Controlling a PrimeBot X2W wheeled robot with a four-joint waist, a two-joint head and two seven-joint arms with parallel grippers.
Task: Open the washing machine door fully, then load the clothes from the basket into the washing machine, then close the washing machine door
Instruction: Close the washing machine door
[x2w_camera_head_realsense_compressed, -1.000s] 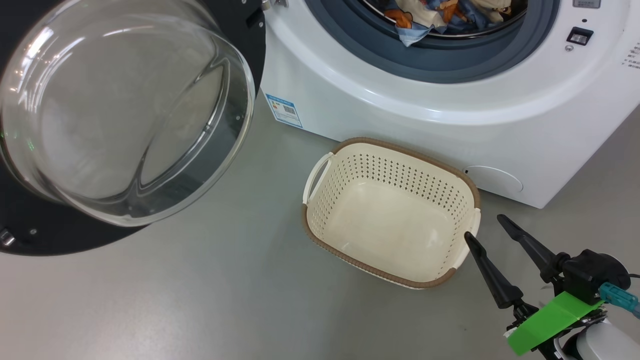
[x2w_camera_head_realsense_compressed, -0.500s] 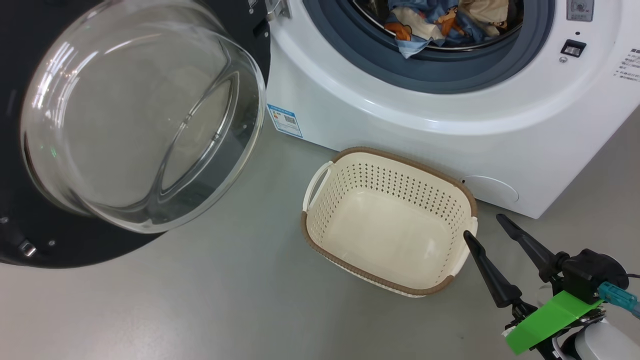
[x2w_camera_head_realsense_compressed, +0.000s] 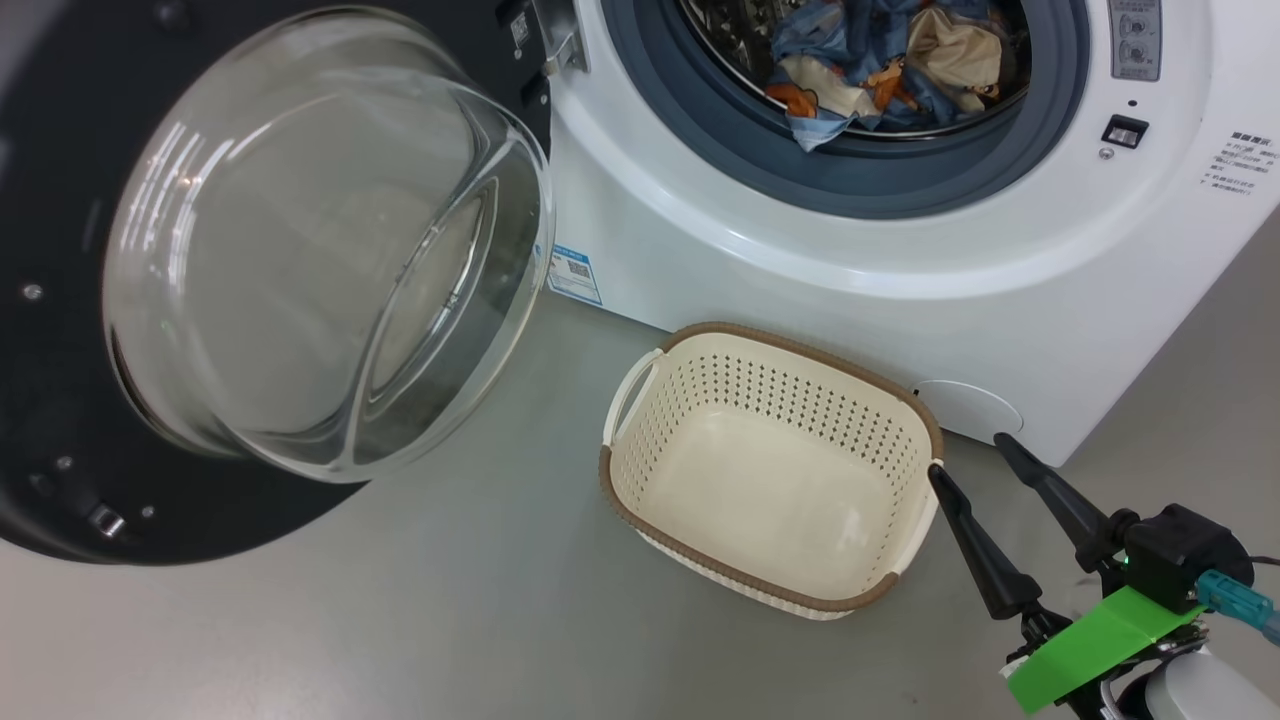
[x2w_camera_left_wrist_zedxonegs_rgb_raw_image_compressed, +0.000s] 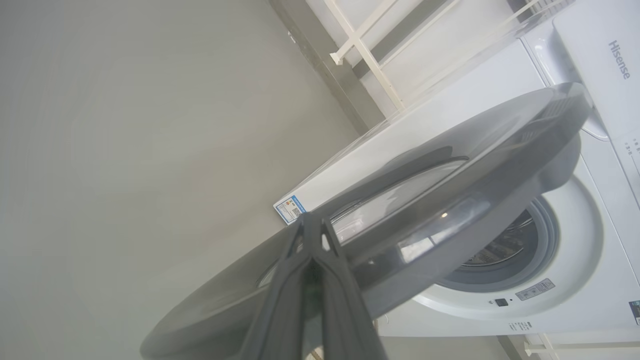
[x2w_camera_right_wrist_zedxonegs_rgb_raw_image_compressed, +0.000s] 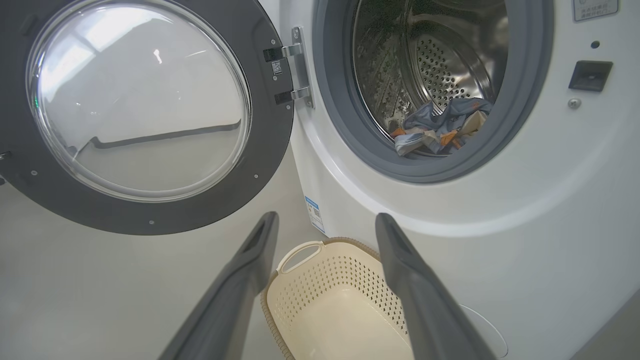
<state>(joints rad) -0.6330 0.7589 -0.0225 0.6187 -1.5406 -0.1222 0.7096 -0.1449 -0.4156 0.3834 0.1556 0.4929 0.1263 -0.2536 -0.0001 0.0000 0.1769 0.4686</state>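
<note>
Shows, across the upper left of the head frame, the washing machine door swung wide open, its clear glass bowl bulging toward the camera inside the black rim. Places the washing machine along the top and right of that frame, with a grey seal ringing the open mouth. Finds the clothes inside the drum at the top edge: light blue printed fabric with cream cloth among it, one blue fold hanging onto the seal. Puts the basket upright on the grey floor at centre frame, just in front of the machine's lower panel, its cream bottom bare. Marks a blue label on the machine's lower corner, between door and basket. Catches the right gripper at lower right, jaws spread wide and holding nothing, one tip just beside the basket's right handle, a green tab behind the fingers. Sets the left gripper at bottom centre of the left wrist frame, jaws pressed together with nothing between them, tips in front of the door's grey outer face; cannot tell whether touching.
</note>
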